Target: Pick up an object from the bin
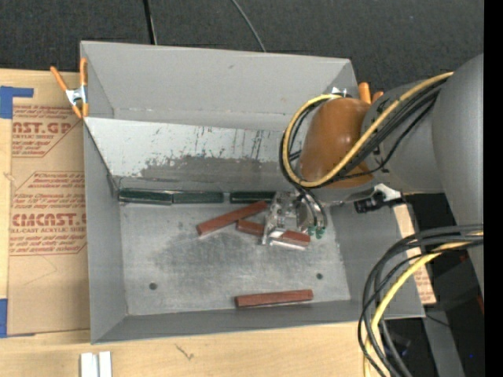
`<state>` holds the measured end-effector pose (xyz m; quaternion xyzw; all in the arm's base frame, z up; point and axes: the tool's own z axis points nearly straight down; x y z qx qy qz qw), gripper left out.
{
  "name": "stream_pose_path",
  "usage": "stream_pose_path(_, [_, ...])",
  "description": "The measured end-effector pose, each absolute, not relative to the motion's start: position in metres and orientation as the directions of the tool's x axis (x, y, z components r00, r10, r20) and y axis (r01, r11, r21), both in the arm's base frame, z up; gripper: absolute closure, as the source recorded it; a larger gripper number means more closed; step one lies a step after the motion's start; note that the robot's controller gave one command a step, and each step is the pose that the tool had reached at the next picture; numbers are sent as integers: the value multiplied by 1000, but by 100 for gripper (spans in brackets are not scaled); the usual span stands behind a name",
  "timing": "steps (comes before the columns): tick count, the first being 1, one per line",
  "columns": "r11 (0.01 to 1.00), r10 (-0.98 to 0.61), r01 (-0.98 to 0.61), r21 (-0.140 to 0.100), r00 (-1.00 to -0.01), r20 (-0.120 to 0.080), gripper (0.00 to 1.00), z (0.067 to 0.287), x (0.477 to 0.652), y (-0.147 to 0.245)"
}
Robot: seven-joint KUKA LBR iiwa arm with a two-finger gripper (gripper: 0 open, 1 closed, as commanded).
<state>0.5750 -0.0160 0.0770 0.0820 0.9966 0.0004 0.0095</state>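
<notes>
My gripper [277, 230] is low in the bin's right middle, under the orange wrist cover. Its metal fingers stand over a small cluster of reddish-brown sticks. A short brown stick [292, 239] lies right at the fingertips, partly hidden by them. A longer brown stick [230, 219] stretches away to the left, slightly tilted, and a short piece [250, 227] lies just below it. I cannot make out whether anything is between the fingers.
Another reddish-brown stick [273, 298] lies flat near the front wall. Dark green sticks [173, 197] lie in a row along the foot of the back wall. The arm and its cables cover the bin's right rim.
</notes>
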Motion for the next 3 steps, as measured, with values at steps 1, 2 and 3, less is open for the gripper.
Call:
stream_pose_path(1, [987,163,163,2,-986,-14,100,80,574,-16])
stream_pose_path(2, [987,163,163,1,-987,-4,100,86,573,-16])
stream_pose_path(3, [987,163,163,0,-987,2,100,98,572,-15])
